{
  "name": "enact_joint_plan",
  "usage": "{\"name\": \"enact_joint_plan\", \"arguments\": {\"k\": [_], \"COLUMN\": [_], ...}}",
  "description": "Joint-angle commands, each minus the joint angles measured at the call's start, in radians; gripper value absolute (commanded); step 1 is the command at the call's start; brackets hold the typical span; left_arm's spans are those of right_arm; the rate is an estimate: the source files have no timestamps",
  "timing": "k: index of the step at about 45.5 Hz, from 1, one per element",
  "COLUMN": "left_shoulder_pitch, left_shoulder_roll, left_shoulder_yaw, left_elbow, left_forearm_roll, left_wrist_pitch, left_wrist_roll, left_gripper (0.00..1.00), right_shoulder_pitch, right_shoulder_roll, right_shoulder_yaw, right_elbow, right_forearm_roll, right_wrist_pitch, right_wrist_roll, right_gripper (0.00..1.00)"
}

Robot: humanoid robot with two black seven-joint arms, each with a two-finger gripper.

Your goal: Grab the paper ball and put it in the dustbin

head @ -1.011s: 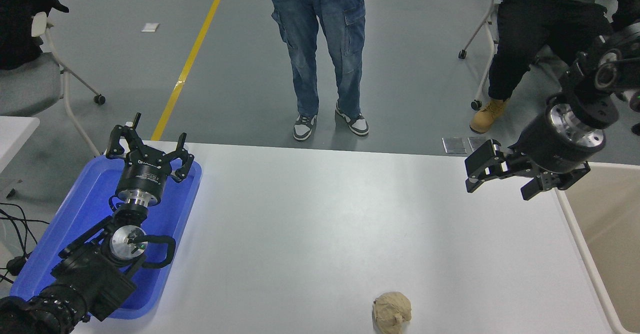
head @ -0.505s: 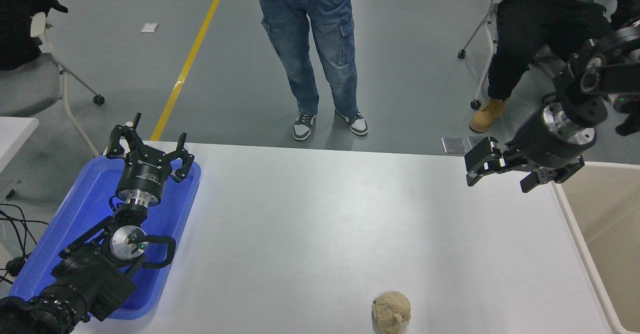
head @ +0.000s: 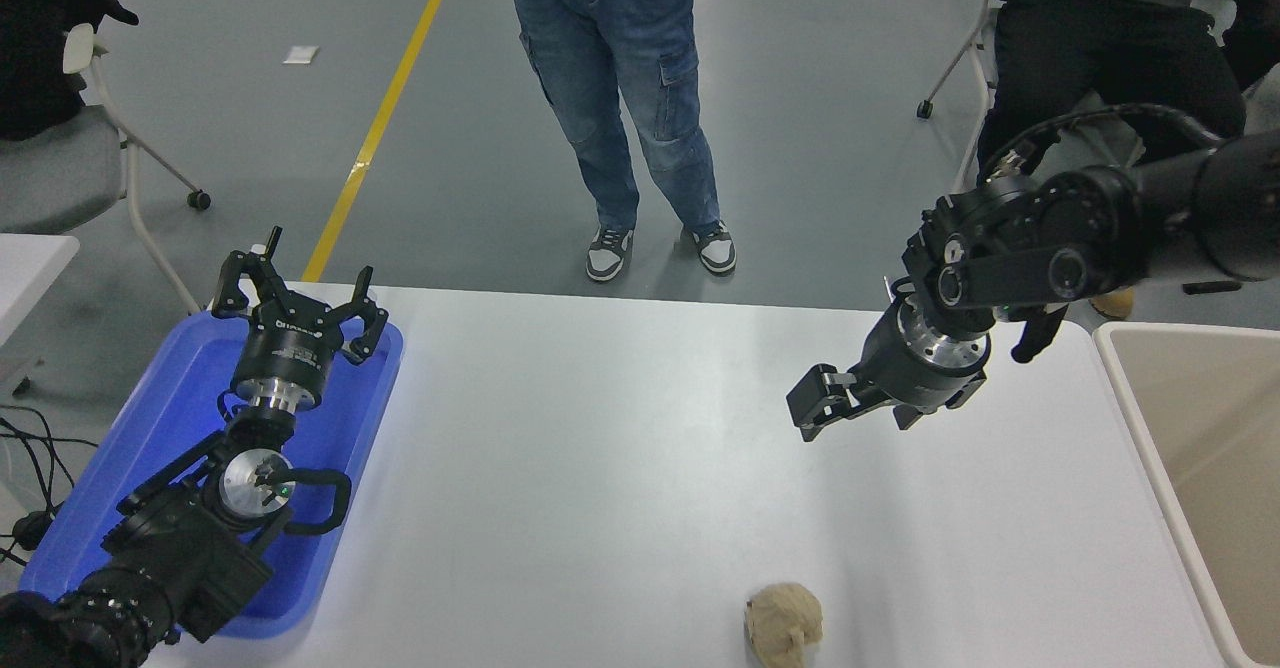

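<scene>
The tan-brown paper ball (head: pixel 785 624) lies on the white table (head: pixel 600 448) near its front edge, right of centre. My right gripper (head: pixel 858 412) is open and empty, hovering over the table well behind and a little right of the ball, fingers pointing left and down. The dustbin (head: pixel 1142 448), with beige inner walls and a white rim, stands against the table's right edge. My left gripper (head: pixel 295 293) is open and empty, parked over the blue tray at the lower left.
A shallow blue tray (head: pixel 150 428) lies at the table's left edge under the left arm. A person in jeans (head: pixel 625 98) stands at the far side. Another person (head: pixel 1090 58) sits at the top right. A wheeled chair (head: pixel 70 158) stands at the far left.
My right arm has swung left and down from beside the dustbin to over the table, nearer the paper ball. The standing person has shifted their feet. The ball and left arm have not moved.
</scene>
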Motion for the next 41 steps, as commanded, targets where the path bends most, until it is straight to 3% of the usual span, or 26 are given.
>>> {"name": "enact_joint_plan", "arguments": {"k": [1, 41], "left_shoulder_pitch": [0.001, 0.001], "left_shoulder_roll": [0.0, 0.0], "left_shoulder_yaw": [0.0, 0.0], "left_elbow": [0.0, 0.0], "left_forearm_roll": [0.0, 0.001], "left_wrist_pitch": [0.0, 0.0], "left_wrist_roll": [0.001, 0.0], "left_gripper": [1.0, 1.0], "right_shoulder_pitch": [-0.151, -0.369], "right_shoulder_roll": [0.054, 0.054], "right_shoulder_yaw": [0.042, 0.057], "right_elbow": [-0.069, -0.114], "right_forearm_roll": [-0.001, -0.004], "right_wrist_pitch": [-0.048, -0.11], "right_wrist_roll": [0.0, 0.0], "right_gripper": [1.0, 1.0]}}
